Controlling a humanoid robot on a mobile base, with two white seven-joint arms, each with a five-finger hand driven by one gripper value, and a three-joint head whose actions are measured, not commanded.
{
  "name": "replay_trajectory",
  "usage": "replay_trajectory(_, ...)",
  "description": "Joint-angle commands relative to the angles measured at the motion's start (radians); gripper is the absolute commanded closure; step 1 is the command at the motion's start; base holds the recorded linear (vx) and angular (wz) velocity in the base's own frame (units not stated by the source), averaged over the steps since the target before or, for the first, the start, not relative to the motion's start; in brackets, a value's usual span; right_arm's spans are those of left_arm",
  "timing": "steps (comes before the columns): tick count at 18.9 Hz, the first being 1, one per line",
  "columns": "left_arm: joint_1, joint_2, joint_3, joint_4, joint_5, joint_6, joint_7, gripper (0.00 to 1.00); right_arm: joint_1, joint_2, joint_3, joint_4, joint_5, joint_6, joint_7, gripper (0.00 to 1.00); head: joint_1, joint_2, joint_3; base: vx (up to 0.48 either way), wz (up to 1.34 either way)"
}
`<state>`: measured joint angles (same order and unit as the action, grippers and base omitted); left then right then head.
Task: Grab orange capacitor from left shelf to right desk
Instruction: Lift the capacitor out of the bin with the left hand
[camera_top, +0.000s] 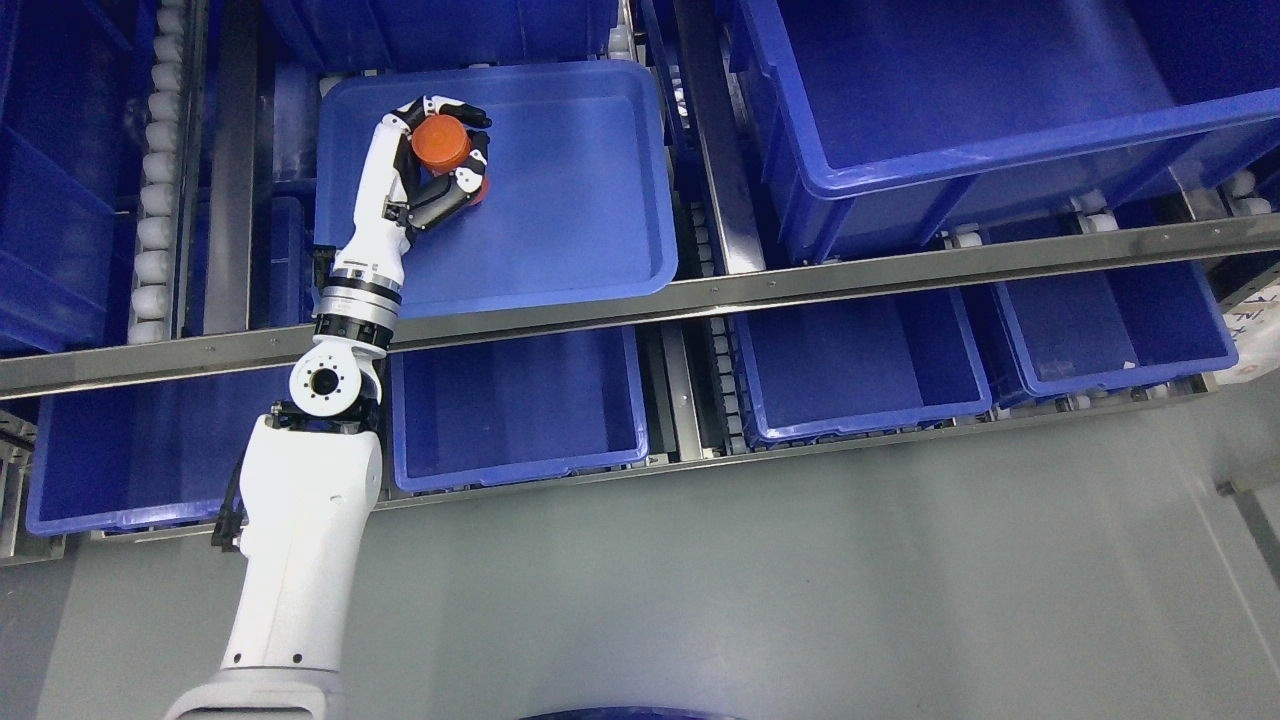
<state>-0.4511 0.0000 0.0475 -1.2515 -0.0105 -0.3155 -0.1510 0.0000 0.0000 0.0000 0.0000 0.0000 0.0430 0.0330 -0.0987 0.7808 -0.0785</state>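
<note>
An orange cylindrical capacitor is in my left hand, whose fingers curl around it over the far left part of a shallow blue tray on the upper shelf level. A second bit of orange shows just below the fingers, mostly hidden by them. My left arm reaches up from the lower left across the metal shelf rail. My right arm is out of view.
A large deep blue bin stands at the upper right. Several blue bins sit on the lower shelf level under the rail. Roller tracks run at the far left. Grey floor lies in front.
</note>
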Motion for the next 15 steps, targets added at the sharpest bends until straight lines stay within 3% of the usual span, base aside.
replay_trajectory(1,0.015,0.017,0.043,-0.265,0.069,0.024,-0.004,1.0,-0.001,-0.017,-0.011,-0.034,0.003,0.0,-0.001,0.0,0.0,0.0,0.0,0.0,0.0)
replay_trajectory(8,0.038,0.017,0.064,-0.307,0.07,0.015,-0.005,0.99,-0.001,-0.017,-0.011,-0.034,0.003,0.0,-0.001,0.0,0.0,0.0,0.0,-0.065,-0.12)
replay_trajectory(15,0.052,0.017,0.075,-0.319,0.08,0.016,-0.005,0.99,-0.001,-0.017,-0.011,-0.034,0.003,0.0,-0.001,0.0,0.0,0.0,0.0,-0.149,-0.48)
